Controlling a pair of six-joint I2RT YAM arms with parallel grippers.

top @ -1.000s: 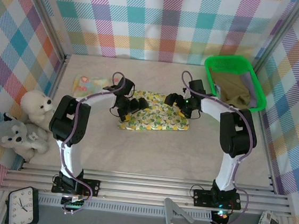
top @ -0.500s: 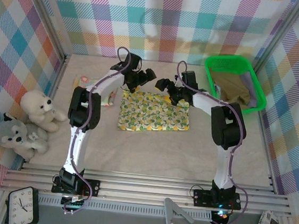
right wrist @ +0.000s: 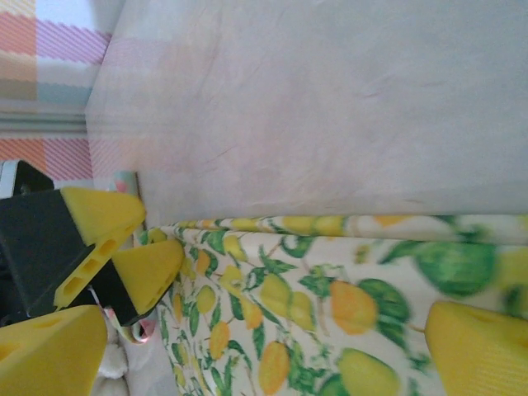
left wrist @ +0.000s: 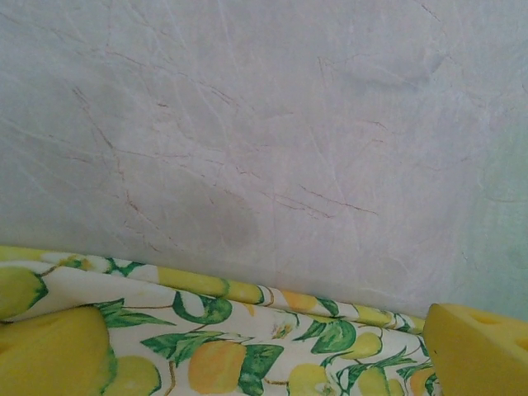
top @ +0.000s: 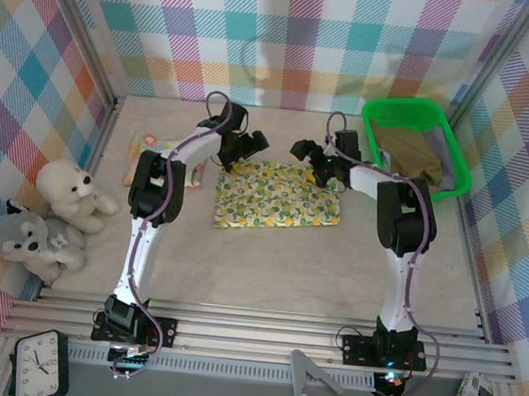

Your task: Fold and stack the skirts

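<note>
The yellow-green floral skirt (top: pixel 278 199) lies flat in the middle of the table. My left gripper (top: pixel 244 150) hangs open over its far left edge; its yellow fingertips (left wrist: pixel 49 355) straddle the hem of the skirt (left wrist: pixel 247 346). My right gripper (top: pixel 304 154) is open over the far right edge, with the skirt (right wrist: pixel 330 305) between its fingertips (right wrist: pixel 483 351). The left gripper's yellow fingers (right wrist: pixel 124 247) also show in the right wrist view. A pale floral skirt (top: pixel 145 144) lies at the far left, partly behind the left arm. An olive-khaki skirt (top: pixel 411 155) and a lavender skirt (top: pixel 443 147) sit in the tray.
The green plastic tray (top: pixel 402 108) stands at the far right corner. A white plush toy (top: pixel 69 190) and a grey one (top: pixel 28 239) sit by the left wall. Checked walls close in the table on three sides.
Both grippers have moved from over the middle of the yellow-green skirt out to its far edge. The skirt has shifted slightly. Both grippers stay open.
</note>
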